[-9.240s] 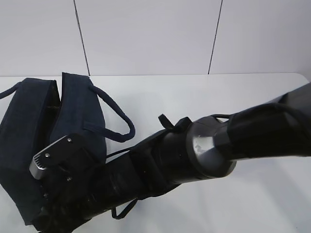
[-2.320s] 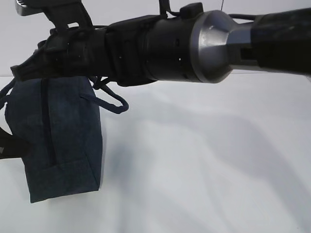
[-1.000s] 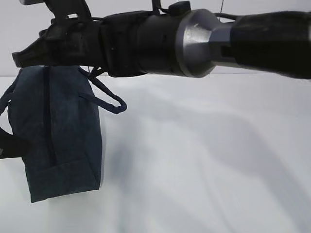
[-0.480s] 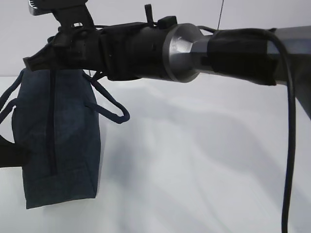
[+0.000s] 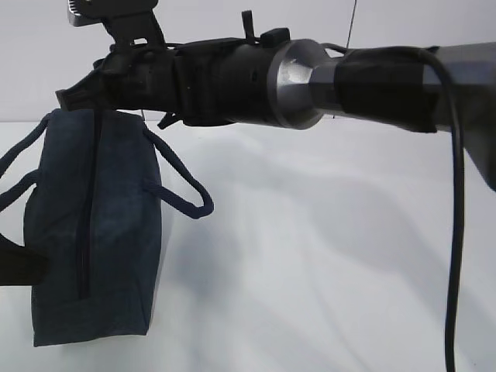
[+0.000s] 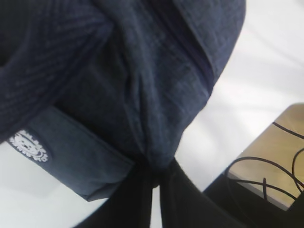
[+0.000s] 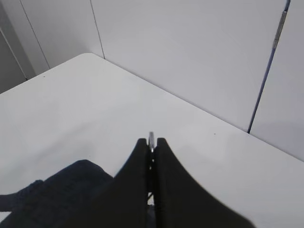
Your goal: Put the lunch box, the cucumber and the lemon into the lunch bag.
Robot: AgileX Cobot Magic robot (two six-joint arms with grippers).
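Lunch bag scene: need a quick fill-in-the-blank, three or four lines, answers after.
1. The zipper on the lunch bag is ____.
2. The right gripper pinches a thin ____ ring at its tips.
3. The left gripper clamps a fold of the bag's ____ fabric.
4. In the exterior view the bag stands on the ____ side of the table.

Answers: closed; silver; navy; left
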